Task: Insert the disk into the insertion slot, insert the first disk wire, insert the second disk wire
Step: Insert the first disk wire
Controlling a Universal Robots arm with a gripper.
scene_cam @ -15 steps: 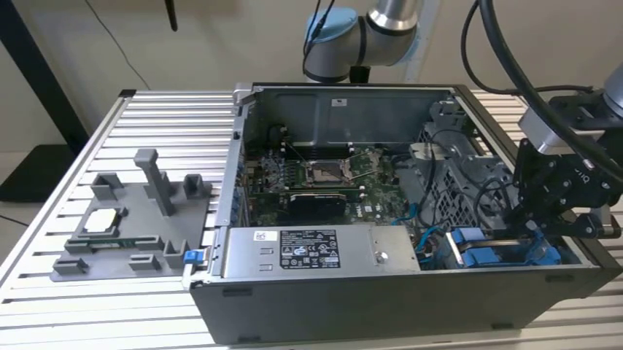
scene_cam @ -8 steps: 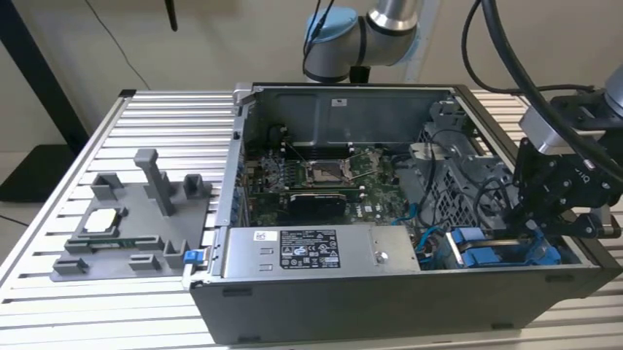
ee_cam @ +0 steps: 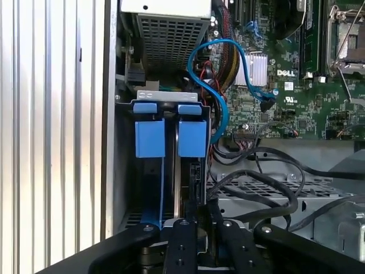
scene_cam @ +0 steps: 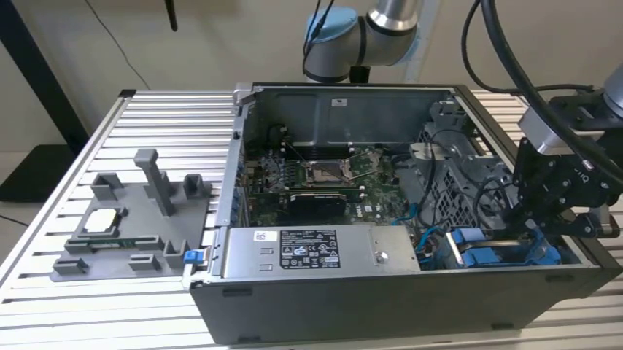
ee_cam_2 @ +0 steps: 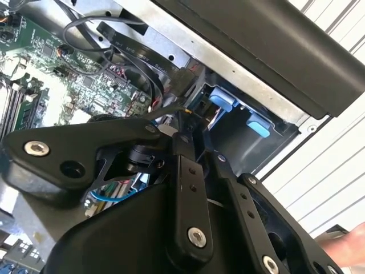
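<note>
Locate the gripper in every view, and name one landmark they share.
Exterior view: gripper by the blue drive tabs, at the exterior view's right.
First wrist view: gripper close before the tabs.
Second wrist view: gripper pointing toward the tabs.
Shared landmark: the blue drive tabs.

White label (scene_cam: 308, 250) sat on top of power supply (scene_cam: 384, 251): dense print, too small to read. Small sticker (scene_cam: 339, 102) on case wall beyond power supply: unreadable. First wrist view: white lettering on motherboard (ee_cam: 296, 91) past power supply. Second wrist view: white print along flat black cable (ee_cam_2: 137, 54), illegible.
</note>
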